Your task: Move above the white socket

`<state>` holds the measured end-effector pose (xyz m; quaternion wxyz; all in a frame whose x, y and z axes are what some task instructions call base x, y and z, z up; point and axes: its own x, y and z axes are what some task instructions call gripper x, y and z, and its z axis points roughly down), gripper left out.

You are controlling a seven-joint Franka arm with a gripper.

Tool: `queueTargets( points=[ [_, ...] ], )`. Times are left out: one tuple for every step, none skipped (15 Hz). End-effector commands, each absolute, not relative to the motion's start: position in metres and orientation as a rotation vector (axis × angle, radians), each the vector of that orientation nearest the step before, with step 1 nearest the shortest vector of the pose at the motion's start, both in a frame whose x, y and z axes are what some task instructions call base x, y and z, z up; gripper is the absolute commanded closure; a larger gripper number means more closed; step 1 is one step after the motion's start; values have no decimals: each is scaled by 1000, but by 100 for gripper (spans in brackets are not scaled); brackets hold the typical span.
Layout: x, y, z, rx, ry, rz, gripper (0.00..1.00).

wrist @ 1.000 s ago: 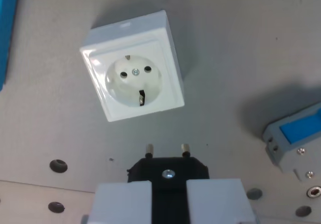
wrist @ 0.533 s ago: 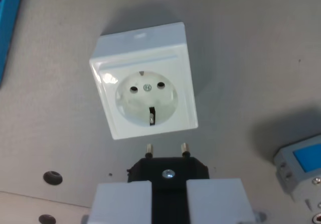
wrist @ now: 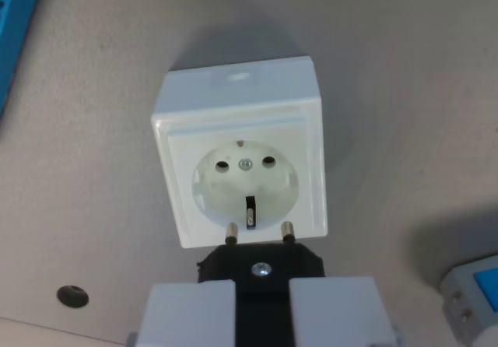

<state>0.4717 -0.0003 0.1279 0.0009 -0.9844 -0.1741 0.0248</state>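
Wrist view, starting nearest the camera: the gripper (wrist: 261, 304) fills the bottom edge, its two pale fingers (wrist: 191, 313) closed on a black plug (wrist: 261, 264) that sits clamped between them. The plug's two metal pins (wrist: 231, 233) point away from the camera, toward the work surface.

Just past those pins lies the white socket (wrist: 241, 151), a square block resting flat on the grey table (wrist: 405, 90). Its round recess faces up, showing two pin holes, a centre screw and an earth clip at the near side. The pin tips overlap the socket's near rim in this picture (whether they are close in height cannot be told from a single view). The socket is turned slightly, so its edges do not run square with the plug.

Farther off and to the sides: a dark hole (wrist: 72, 295) in the table at the wrist view's lower left, a blue object (wrist: 17, 20) at the upper left corner, and a grey-and-blue part (wrist: 475, 300) at the lower right edge.

By my reading the approach is under way but not finished: the pins sit short of the two holes. The next move calls for carrying the plug farther over the recess and correcting the small twist.
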Motion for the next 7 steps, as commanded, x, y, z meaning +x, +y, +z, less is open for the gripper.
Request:
queueTargets(
  points=[
    [466, 2, 120, -3071, -664, -95, 100],
    [466, 3, 119, -3071, -666, -96, 100],
    [466, 3, 118, -3072, -663, -96, 100],
    [466, 4, 117, -3074, -659, -95, 100],
    [466, 4, 116, -3075, -656, -95, 100],
    [466, 5, 115, -3076, -654, -95, 100],
    [466, 5, 114, -3076, -651, -95, 100]
  ],
)
